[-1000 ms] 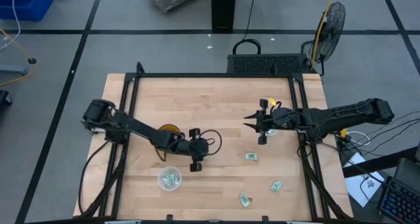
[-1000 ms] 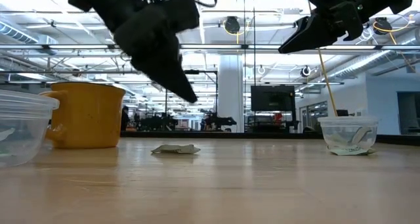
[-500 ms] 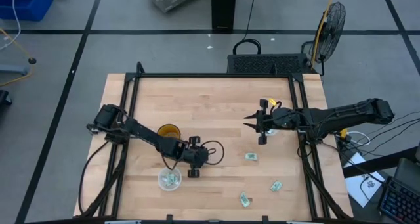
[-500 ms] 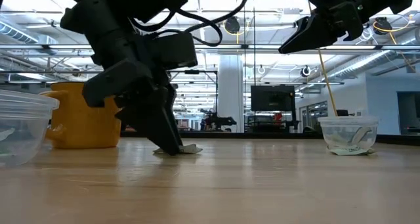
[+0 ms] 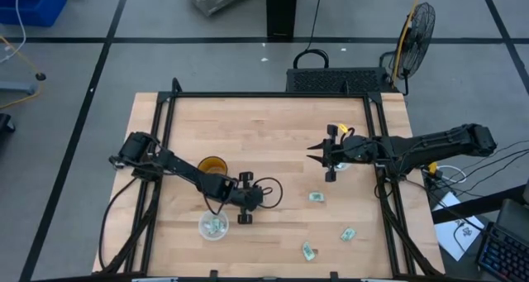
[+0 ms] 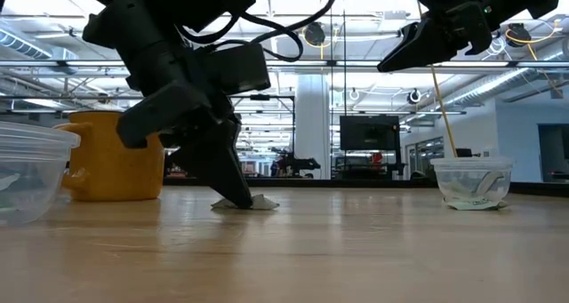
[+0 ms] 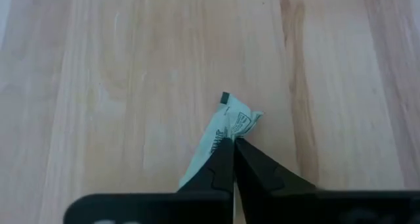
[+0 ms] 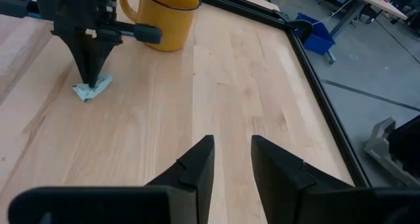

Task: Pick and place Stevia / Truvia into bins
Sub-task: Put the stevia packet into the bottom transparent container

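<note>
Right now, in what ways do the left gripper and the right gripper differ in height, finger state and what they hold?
The left gripper is down at the table, while the right gripper hangs high above it. The left gripper's fingers are pinched shut on a pale green packet; the right gripper's fingers stand apart and hold nothing. The left gripper works near the yellow mug; the right gripper is near the right-side clear cup. Both have dark, pointed fingers.

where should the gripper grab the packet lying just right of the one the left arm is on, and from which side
Take that Stevia packet from straight above, fingers closing across its short width at the middle. It lies flat on the bare table with open wood all round, so nothing blocks a top-down pinch. The right gripper hangs nearest; the left gripper is busy.
</note>
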